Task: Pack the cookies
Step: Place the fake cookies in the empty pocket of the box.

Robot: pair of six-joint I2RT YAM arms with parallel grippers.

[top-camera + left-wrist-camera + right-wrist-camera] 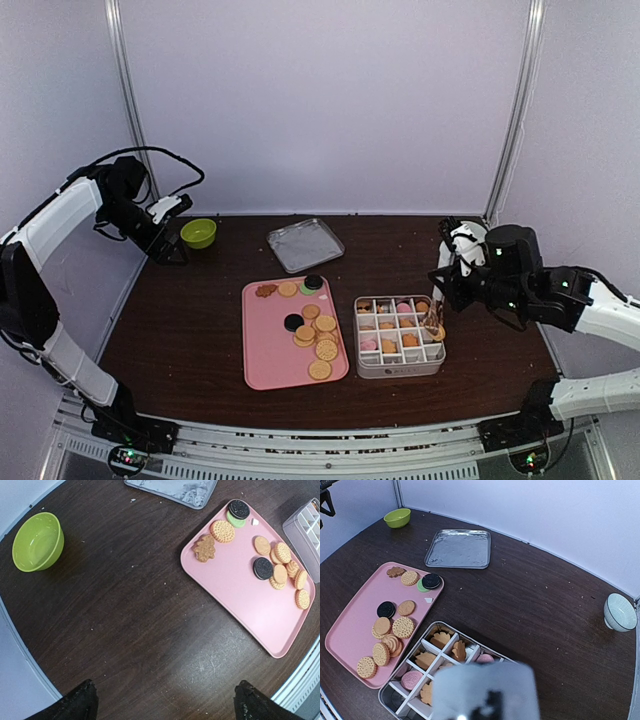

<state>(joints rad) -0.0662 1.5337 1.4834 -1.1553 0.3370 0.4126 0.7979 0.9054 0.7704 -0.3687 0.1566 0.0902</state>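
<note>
Packing was partway done: several cells of the divided box (400, 371) already held brown flower-shaped and pink cookies (440, 640), other cells looked bare, and about a dozen more, mostly golden rounds plus two black ones, lay on the pink tray (263, 352) just beside it. The right gripper (447, 270) hung over the box's right edge, apparently clamped on slim tongs (437, 305) with something brown at the tip. The left gripper (165, 705) hovered near the green bowl (198, 233), jaws spread wide and holding nothing. No brand, label or writing could be read anywhere.
</note>
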